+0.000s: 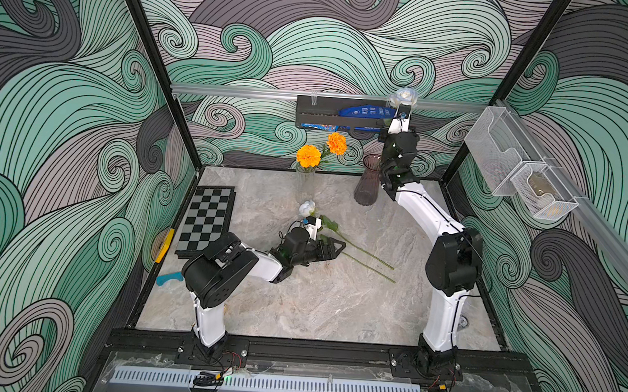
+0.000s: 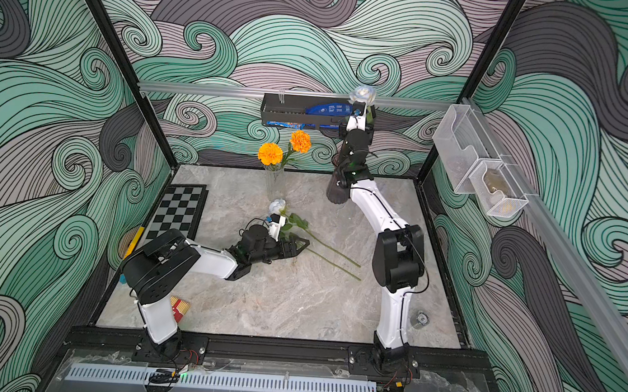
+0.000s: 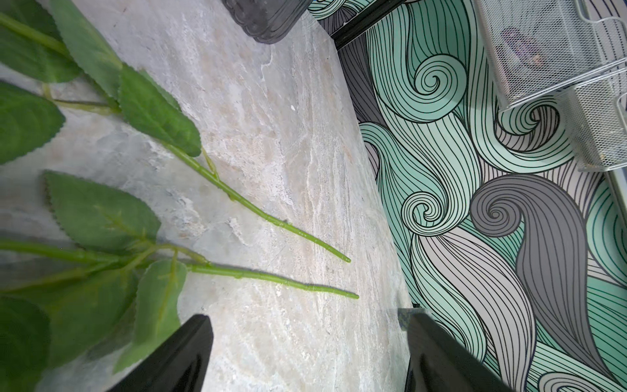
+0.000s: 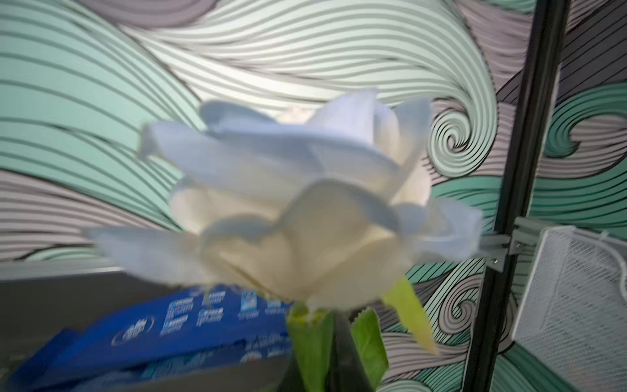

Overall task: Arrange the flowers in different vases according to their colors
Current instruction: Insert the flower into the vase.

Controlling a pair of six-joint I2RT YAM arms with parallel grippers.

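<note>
Two orange flowers [image 1: 308,156] [image 2: 270,154] stand in the clear vase [image 1: 304,185] [image 2: 274,185] at the back. To its right is the purple-brown vase [image 1: 367,185] [image 3: 264,17], half hidden by my right arm in a top view [image 2: 335,196]. High above that vase, my right gripper [image 1: 401,111] [image 4: 325,359] is shut on the stem of a white rose [image 1: 405,96] [image 2: 361,93] [image 4: 298,210]. Two more rose stems [image 3: 258,213] [image 3: 271,278] lie on the table, with one white bloom [image 1: 307,208] showing. My left gripper [image 1: 337,247] [image 3: 310,339] lies low beside them, open and holding nothing.
A chessboard [image 1: 206,222] lies at the table's left edge, with a yellow item [image 1: 165,245] and a teal tool [image 1: 169,278] near it. A black shelf with a blue packet [image 1: 347,115] hangs on the back wall. Mesh baskets [image 1: 512,168] hang on the right wall.
</note>
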